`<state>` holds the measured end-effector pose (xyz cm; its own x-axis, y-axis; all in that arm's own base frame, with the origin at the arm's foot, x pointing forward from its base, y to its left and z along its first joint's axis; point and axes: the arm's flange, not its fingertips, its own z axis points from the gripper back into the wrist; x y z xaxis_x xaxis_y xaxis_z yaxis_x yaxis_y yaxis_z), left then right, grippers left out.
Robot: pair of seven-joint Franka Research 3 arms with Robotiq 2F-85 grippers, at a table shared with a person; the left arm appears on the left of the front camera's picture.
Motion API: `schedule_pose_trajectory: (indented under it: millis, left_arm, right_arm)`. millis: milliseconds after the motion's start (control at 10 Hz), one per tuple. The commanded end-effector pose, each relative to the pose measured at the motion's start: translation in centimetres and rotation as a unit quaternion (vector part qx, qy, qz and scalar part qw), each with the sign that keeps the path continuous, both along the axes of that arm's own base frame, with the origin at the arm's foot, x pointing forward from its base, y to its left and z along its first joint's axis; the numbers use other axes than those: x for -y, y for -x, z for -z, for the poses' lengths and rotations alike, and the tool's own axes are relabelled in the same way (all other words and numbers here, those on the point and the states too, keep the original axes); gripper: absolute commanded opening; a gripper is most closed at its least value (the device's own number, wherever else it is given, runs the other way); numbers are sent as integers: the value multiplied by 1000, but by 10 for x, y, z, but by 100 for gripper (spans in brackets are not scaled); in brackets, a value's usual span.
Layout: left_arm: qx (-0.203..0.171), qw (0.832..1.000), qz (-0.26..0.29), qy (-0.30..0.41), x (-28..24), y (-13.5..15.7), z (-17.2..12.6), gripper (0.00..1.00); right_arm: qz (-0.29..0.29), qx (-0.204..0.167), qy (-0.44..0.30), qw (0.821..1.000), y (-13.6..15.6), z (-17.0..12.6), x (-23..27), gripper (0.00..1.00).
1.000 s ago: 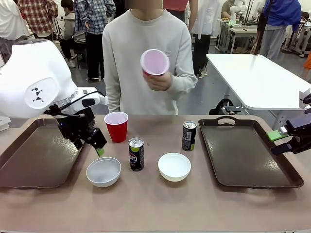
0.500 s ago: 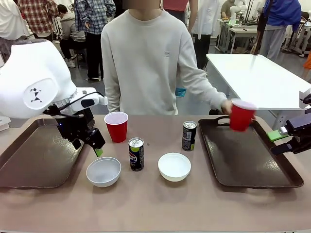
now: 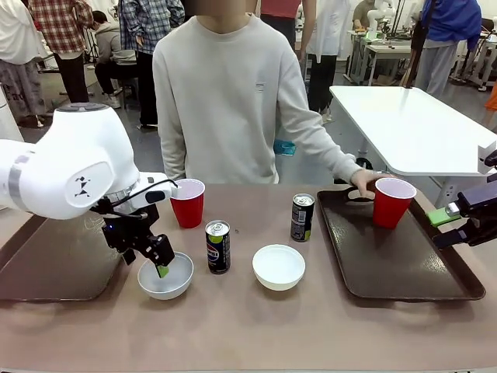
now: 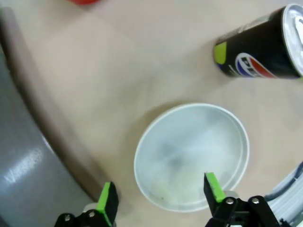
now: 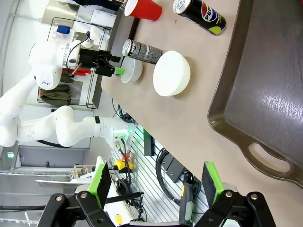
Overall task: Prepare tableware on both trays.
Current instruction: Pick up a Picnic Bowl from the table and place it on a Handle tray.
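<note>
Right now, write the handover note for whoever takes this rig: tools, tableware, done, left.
Left tool: open, straddling the left bowl rim, nothing gripped.
Right tool: open, empty, beside the right tray.
Person's hand: at the red cup standing on that tray.
On the table: other cup, near can, far can, right bowl.
Done: one cup. Left: five pieces; left tray has none.

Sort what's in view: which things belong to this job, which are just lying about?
Job: left tray, right tray, cup on right tray, cup on table, left bowl, right bowl, left can, right can.
Lying about: far white table, bystanders.
</note>
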<state>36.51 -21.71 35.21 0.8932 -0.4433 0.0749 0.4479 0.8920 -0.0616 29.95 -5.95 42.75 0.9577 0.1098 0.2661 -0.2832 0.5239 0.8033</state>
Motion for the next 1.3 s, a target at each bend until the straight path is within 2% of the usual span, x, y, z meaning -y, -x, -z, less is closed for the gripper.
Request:
schedule_pose_trajectory:
  millis: [0, 100, 200, 300, 1000, 1100, 1200]
  left_arm:
    - [24, 999, -28, -15, 3, -10, 7, 45]
    - [22, 999, -31, -15, 3, -13, 13, 0]
    - [14, 999, -33, -18, 3, -16, 20, 40]
    - [9, 999, -32, -20, 4, -18, 25, 0]
    - [20, 998, -48, -36, -4, -18, 12, 0]
    - [15, 998, -56, -32, -6, -18, 10, 0]
    - [-12, 998, -65, -8, -7, -15, 2, 0]
  right_arm:
    - [-2, 3, -8, 1000, -1, 0, 0, 100]
    - [-2, 3, -8, 1000, -1, 0, 0, 100]
    - [-2, 3, -8, 1000, -1, 0, 0, 100]
    - [-2, 3, -8, 1000, -1, 0, 0, 100]
    - [-2, 3, -8, 1000, -1, 0, 0, 100]
    - [-2, 3, -8, 1000, -1, 0, 0, 100]
    - [-2, 3, -8, 1000, -1, 0, 0, 100]
